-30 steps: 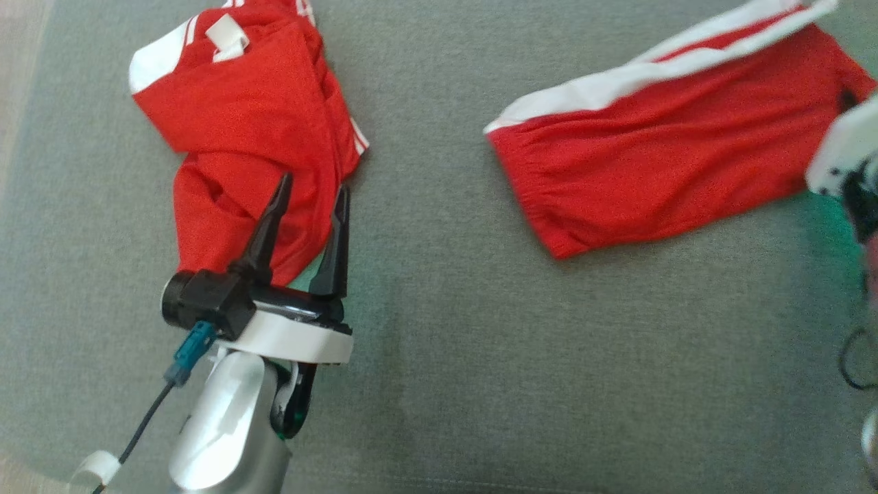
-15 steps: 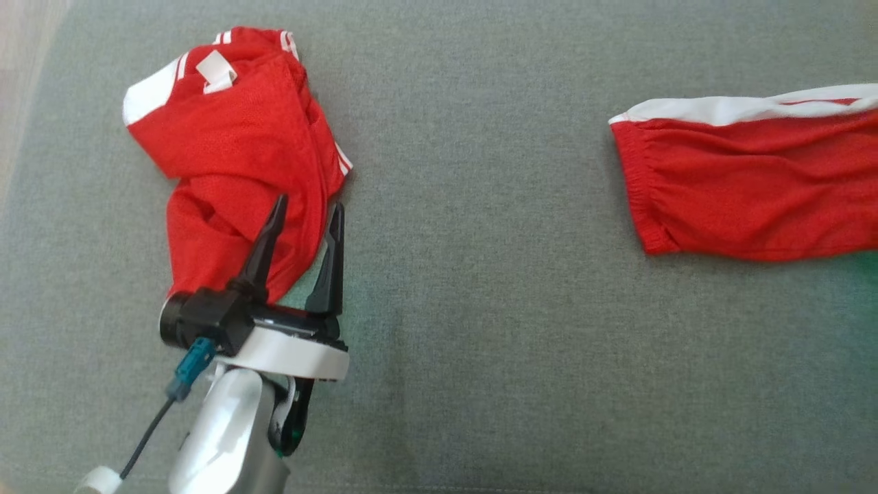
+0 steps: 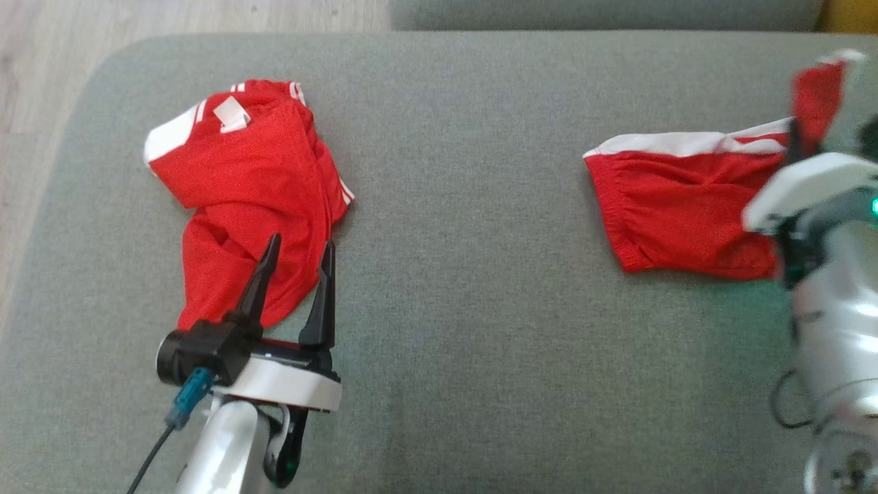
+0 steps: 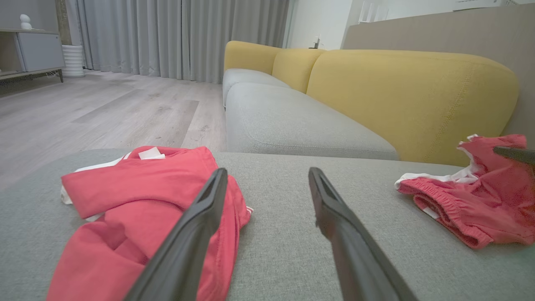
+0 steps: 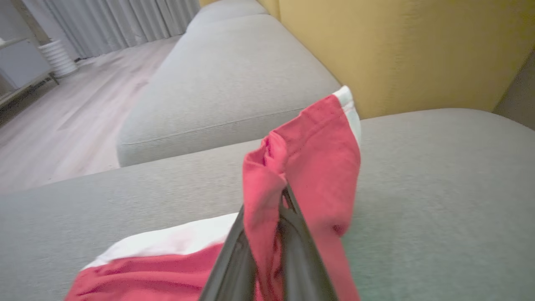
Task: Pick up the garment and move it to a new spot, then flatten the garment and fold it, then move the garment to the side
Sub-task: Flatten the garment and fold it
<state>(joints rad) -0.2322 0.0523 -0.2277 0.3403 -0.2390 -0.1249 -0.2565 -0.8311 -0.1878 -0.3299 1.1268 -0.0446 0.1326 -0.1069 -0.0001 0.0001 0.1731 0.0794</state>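
Right hand [image 5: 285,200] pinches garment [image 5: 319,150] on grey cushion [image 5: 443,167].

The left end effector [image 3: 302,241] sits low at the left on its silver forearm [image 3: 219,453], both dark fingers pointing forward and spread well apart. The right end effector [image 5: 286,194], at the far right, has its fingers pinched together on a fold of the garment [image 5: 317,159]

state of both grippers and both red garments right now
left gripper: open, empty
right gripper: shut on right red garment
left red garment: crumpled, lying on grey cushion
right red garment: one corner lifted, rest lying on cushion
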